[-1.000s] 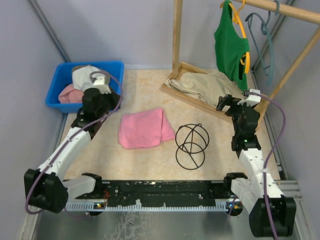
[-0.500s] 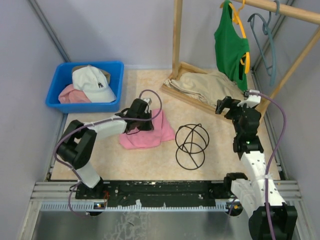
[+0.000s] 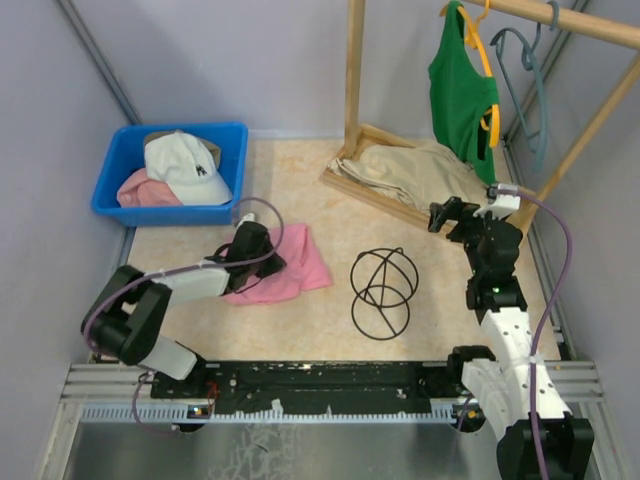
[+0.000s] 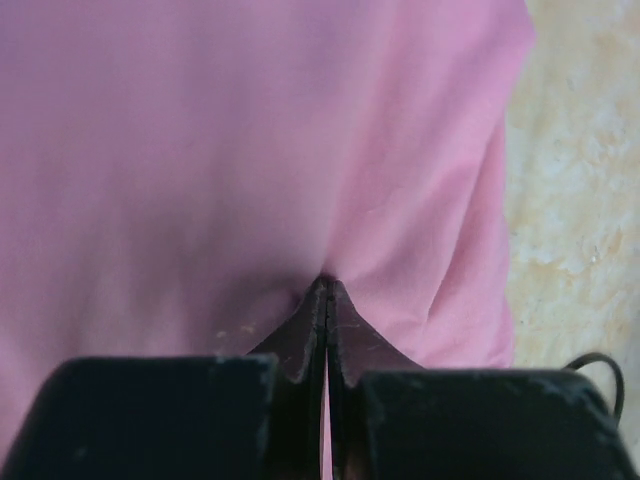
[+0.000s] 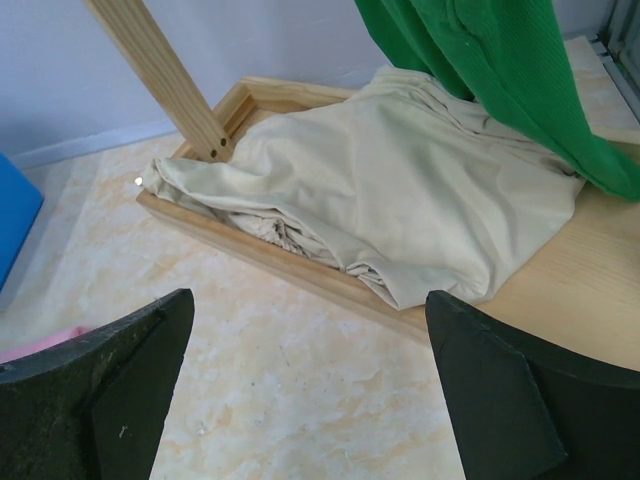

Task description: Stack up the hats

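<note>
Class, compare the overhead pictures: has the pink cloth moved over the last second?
Yes. The pink cloth, pinched in the shut left gripper, has slid left, opening a gap from the black wire ring that it nearly touched before.

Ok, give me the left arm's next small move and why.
Probably open the left gripper and drop the pink cloth: it is pinched shut on that fabric, which is no hat, while the white cap lies in the blue bin.
</note>
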Action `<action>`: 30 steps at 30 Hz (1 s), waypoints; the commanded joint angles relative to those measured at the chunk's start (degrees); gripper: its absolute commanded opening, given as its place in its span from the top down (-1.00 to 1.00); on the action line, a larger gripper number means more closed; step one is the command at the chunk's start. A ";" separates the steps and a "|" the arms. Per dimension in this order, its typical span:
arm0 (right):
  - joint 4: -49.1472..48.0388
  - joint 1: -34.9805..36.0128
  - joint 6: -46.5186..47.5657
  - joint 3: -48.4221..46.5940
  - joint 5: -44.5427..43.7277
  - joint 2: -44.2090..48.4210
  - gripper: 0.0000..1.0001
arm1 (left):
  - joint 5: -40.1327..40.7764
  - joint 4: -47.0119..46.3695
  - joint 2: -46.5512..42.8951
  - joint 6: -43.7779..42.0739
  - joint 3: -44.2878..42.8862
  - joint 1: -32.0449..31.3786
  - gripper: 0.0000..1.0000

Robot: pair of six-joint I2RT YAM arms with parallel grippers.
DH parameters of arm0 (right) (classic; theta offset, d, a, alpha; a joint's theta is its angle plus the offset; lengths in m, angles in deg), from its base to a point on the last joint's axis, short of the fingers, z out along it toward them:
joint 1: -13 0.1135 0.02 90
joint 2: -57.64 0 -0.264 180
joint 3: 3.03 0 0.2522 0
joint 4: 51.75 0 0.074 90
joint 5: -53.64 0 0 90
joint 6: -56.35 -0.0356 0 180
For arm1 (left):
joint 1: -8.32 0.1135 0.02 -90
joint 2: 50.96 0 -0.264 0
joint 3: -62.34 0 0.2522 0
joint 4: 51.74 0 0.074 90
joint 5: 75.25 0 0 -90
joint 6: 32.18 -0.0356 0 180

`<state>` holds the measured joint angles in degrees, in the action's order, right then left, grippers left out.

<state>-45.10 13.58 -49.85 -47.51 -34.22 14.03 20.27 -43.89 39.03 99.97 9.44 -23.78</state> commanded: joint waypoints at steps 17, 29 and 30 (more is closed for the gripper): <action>-3.67 -0.07 -5.02 -0.17 5.25 1.89 -0.98 | 2.57 26.68 -28.99 -1.28 6.17 27.67 1.00; -1.92 -0.05 -4.42 0.91 4.61 4.50 -0.98 | 7.83 21.56 -28.46 3.16 14.38 29.71 1.00; -1.75 -0.05 -4.26 0.89 4.60 4.75 -0.98 | 7.56 20.72 -27.72 3.56 14.55 30.82 1.00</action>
<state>-45.43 13.58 -54.75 -46.41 -29.53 17.04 25.75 -21.24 9.24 101.81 23.19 4.48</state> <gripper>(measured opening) 0.990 0.005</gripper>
